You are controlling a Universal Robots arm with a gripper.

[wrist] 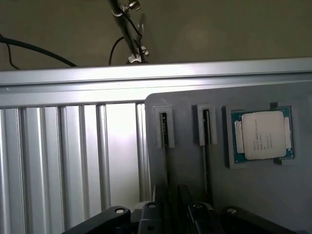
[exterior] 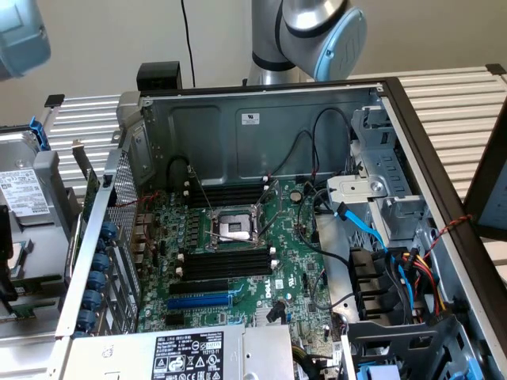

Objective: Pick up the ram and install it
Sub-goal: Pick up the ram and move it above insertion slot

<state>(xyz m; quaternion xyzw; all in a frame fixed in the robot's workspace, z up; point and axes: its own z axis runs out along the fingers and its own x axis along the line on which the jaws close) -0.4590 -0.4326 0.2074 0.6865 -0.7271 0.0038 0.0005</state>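
Note:
Two ram sticks stand on edge in a grey holder [wrist: 253, 195]; I see the nearer ram [wrist: 166, 130] and a second one [wrist: 206, 127] as thin dark strips in raised slots. My gripper [wrist: 181, 207] hangs over the holder with its dark fingers [wrist: 163, 204] open, close beside the first stick and holding nothing. In the exterior view the open computer case shows the motherboard [exterior: 301, 277] with empty black memory slots [exterior: 226, 265] on either side of the processor socket [exterior: 234, 228].
A processor chip [wrist: 263, 135] lies in a recess of the holder beside the sticks. Ribbed aluminium table [wrist: 63, 161] runs past the holder. The case holds a blue expansion slot [exterior: 198, 302], loose cables [exterior: 396, 261] and a drive cage [exterior: 380, 158].

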